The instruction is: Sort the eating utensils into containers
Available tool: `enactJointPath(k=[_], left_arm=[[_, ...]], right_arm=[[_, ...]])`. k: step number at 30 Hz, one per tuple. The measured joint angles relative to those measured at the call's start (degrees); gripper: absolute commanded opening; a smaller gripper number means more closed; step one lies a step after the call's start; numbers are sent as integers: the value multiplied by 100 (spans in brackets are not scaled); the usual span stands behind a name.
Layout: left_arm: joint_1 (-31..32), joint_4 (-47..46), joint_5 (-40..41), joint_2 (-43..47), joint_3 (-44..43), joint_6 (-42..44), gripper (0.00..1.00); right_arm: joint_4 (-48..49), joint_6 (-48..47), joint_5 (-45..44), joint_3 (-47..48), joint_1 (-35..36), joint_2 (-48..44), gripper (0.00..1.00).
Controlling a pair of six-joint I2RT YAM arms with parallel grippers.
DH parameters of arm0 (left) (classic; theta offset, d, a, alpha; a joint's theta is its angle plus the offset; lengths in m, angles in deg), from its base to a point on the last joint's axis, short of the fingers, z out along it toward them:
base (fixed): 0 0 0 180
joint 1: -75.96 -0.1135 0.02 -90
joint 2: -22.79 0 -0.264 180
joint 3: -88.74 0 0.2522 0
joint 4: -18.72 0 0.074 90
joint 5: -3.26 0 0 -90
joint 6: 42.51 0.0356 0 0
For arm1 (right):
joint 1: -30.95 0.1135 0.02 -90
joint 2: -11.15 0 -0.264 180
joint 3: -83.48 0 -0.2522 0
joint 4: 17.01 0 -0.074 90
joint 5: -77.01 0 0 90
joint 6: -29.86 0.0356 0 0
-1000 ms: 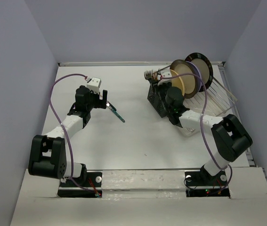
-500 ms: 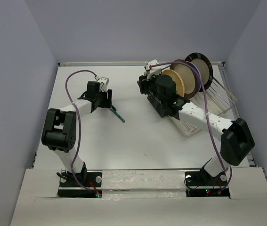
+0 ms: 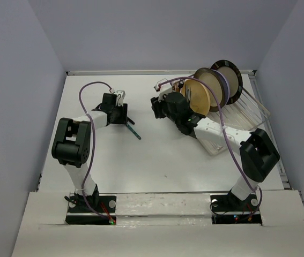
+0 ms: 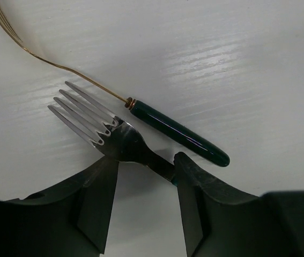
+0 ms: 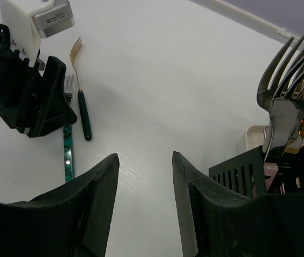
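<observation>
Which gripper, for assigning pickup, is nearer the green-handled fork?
Left. The left gripper straddles the silver fork beside the green-handled fork; the right gripper hovers apart, by the caddy.

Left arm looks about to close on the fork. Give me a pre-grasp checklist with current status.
1. Left gripper jaws open, straddling the neck of the teal-handled metal fork: ok.
2. Neck centred in the gap: not ok, it lies close against one jaw.
3. Gold fork with dark green handle outside the gap: ok, but its handle lies close beside that same jaw.
4. The two forks apart from each other: cannot tell, the gold neck passes right by the silver tines.
5. Right gripper open, empty and away from the forks: ok.
6. Free slot in the black perforated cutlery caddy: cannot tell, forks already stand in it.
</observation>
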Motion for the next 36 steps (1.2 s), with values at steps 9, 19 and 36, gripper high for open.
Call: enactJointPath(k=[9,19,36], left_arm=[[-2,74,105,-2,0,136,44],[-79,138,-26,26,39,483,3],[-197,750,-782,1257,511,448,0]], right_arm=[[-11,-35,-107,-42,0,-26,50],[-4,-214,-229,-129,0,-221,50],[-7,-293,549,-138,0,-382,52]])
